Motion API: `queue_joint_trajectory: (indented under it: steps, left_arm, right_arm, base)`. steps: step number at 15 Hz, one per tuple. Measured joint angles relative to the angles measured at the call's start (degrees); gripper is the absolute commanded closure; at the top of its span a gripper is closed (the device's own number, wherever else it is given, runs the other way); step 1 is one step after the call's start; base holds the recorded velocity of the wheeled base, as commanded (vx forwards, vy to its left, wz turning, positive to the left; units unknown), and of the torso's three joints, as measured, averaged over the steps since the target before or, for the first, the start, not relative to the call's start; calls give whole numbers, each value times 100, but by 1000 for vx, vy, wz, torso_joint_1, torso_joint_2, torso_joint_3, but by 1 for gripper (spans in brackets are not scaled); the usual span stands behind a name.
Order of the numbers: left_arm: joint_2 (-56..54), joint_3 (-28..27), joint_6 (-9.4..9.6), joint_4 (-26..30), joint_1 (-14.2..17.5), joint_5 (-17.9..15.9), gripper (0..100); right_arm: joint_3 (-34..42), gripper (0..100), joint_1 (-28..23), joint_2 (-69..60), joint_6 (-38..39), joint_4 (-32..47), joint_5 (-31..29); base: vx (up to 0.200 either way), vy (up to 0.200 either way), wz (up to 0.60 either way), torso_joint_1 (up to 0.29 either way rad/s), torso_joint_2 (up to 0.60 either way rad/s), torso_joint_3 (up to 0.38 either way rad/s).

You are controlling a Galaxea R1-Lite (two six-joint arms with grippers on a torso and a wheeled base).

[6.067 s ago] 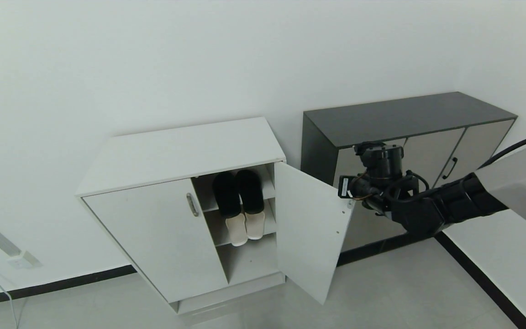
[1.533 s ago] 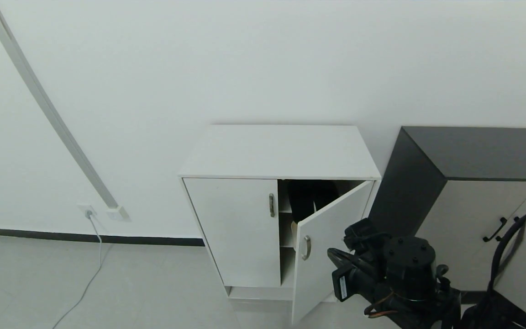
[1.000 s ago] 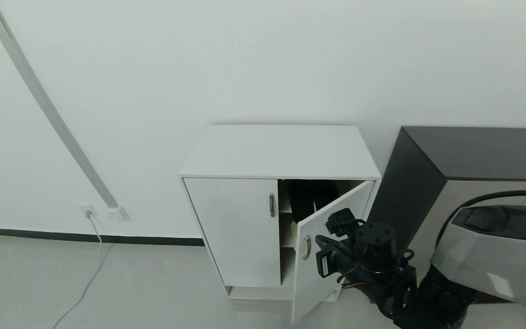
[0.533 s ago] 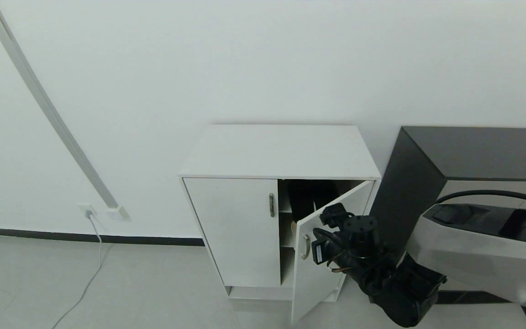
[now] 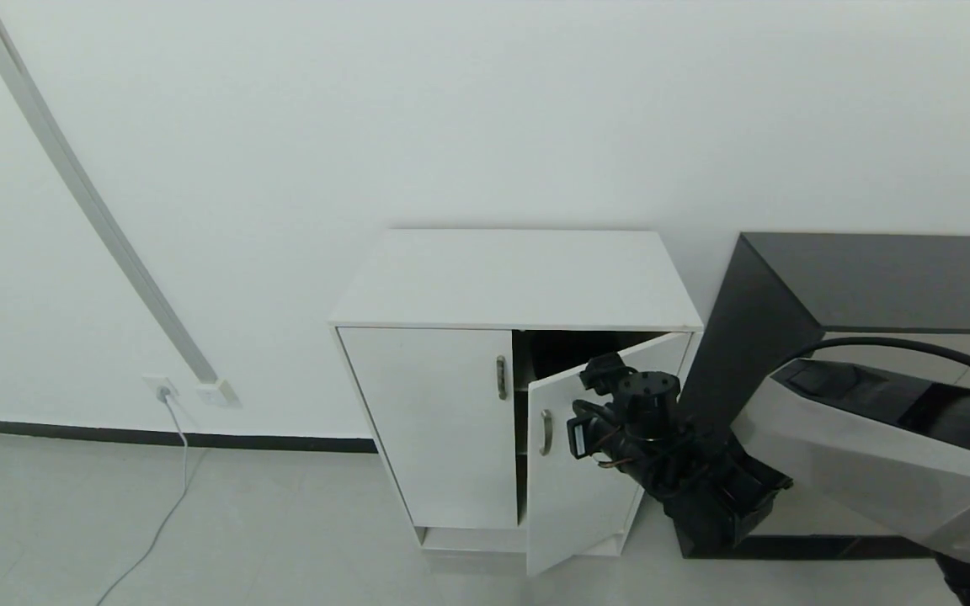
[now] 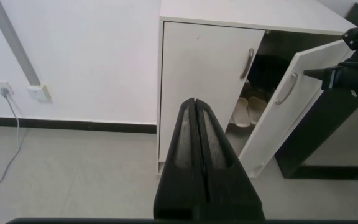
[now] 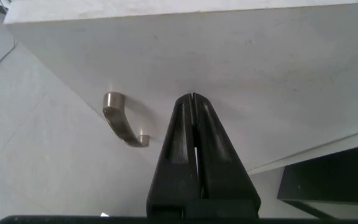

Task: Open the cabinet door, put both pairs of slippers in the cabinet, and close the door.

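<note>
While the cabinet door (image 5: 579, 480) stood ajar, the right hand (image 7: 194, 98) — closed — pressed its tips on the door beside the handle (image 7: 124, 121); the left hand (image 6: 194, 102), also closed, hung apart.

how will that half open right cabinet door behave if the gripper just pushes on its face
The right door is a flat rigid panel hinged on one side, so it should probably swing shut rather than flex. Its face looks smooth, so the right gripper, jaws shut against it near the handle, might slide a little. Likely light, since it looks thin.
</note>
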Motion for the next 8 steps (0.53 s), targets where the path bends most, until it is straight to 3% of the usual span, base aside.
queue_joint_trajectory:
  steps: [8]
  left_arm:
    - [0,0,0,0,0,0,100]
  right_arm:
    - [-887,100,-188,317,-139,584,4]
  base:
    - [0,0,0,0,0,0]
